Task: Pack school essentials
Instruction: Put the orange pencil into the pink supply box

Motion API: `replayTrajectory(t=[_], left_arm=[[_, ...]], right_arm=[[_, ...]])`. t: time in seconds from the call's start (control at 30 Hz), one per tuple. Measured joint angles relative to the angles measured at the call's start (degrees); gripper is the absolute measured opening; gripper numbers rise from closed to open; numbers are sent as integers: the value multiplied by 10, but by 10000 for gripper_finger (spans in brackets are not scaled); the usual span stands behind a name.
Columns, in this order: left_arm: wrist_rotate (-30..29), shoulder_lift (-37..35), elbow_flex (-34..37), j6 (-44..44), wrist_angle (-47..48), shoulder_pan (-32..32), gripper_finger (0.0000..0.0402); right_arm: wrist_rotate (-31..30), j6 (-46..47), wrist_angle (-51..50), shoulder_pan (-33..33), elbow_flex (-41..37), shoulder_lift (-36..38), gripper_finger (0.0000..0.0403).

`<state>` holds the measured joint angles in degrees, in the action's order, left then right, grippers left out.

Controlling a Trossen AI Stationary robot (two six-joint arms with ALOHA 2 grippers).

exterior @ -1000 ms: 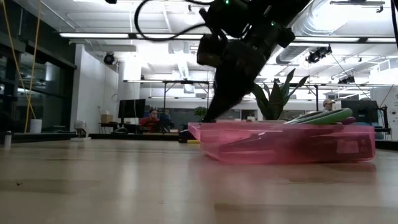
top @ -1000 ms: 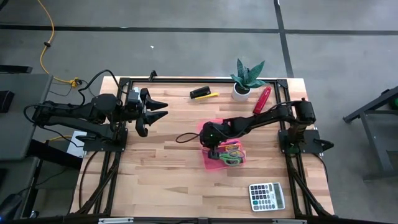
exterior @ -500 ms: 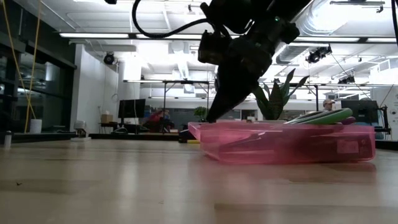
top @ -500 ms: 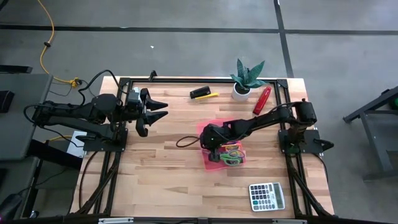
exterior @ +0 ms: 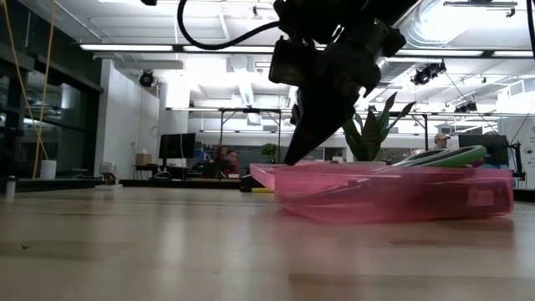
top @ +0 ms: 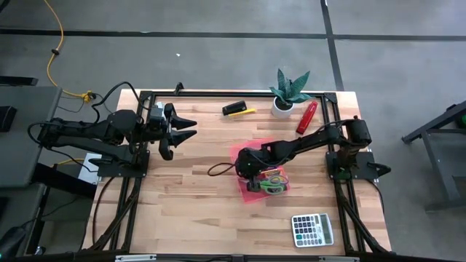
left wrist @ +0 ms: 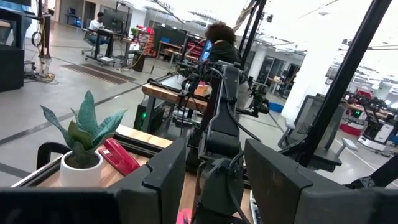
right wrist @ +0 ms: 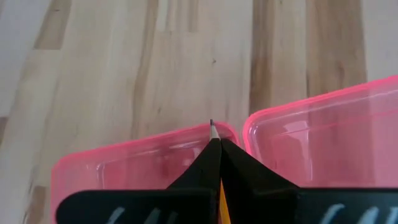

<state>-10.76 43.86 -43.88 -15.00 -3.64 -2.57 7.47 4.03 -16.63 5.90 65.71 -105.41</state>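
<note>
The right gripper's (top: pixel 251 175) closed fingers were on the edge of the pink tray (top: pixel 251 193) mid-surface. Left gripper (top: pixel 177 129) hovered well apart, fingers spread, empty.

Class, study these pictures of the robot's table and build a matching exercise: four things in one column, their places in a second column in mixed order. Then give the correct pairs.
Things:
1. grey calculator
2. potted green plant in a white pot
3. green-handled scissors
4. left pincer

Places:
A. inside the translucent pink tray
B. table's near right corner in the high view
C. over the table's left side, away from the tray
D. far edge, beside a flat red object

Pairs: 1-B, 2-D, 3-A, 4-C
</note>
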Motion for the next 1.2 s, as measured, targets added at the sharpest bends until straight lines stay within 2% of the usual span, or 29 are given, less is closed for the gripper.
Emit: replayTrajectory(t=[0.23,0.33,0.47,0.6,0.77,1.03,1.2], left_arm=[[0,0,0,1,0,0,152],[1,0,0,2,0,0,152],[1,0,0,1,7,0,152],[2,0,0,1,10,0,152],[2,0,0,2,10,0,152],[2,0,0,1,13,0,152],[2,0,0,0,13,0,152]], right_arm=[[39,-17,-27,7,0,3,0],[61,-43,-71,6,0,12,0],[59,-70,-118,6,-2,35,0],[45,-72,-96,-1,-1,56,0],[94,-75,-112,6,-2,48,0],[60,-53,-31,21,-1,36,0],[60,-44,-40,21,-1,3,0]])
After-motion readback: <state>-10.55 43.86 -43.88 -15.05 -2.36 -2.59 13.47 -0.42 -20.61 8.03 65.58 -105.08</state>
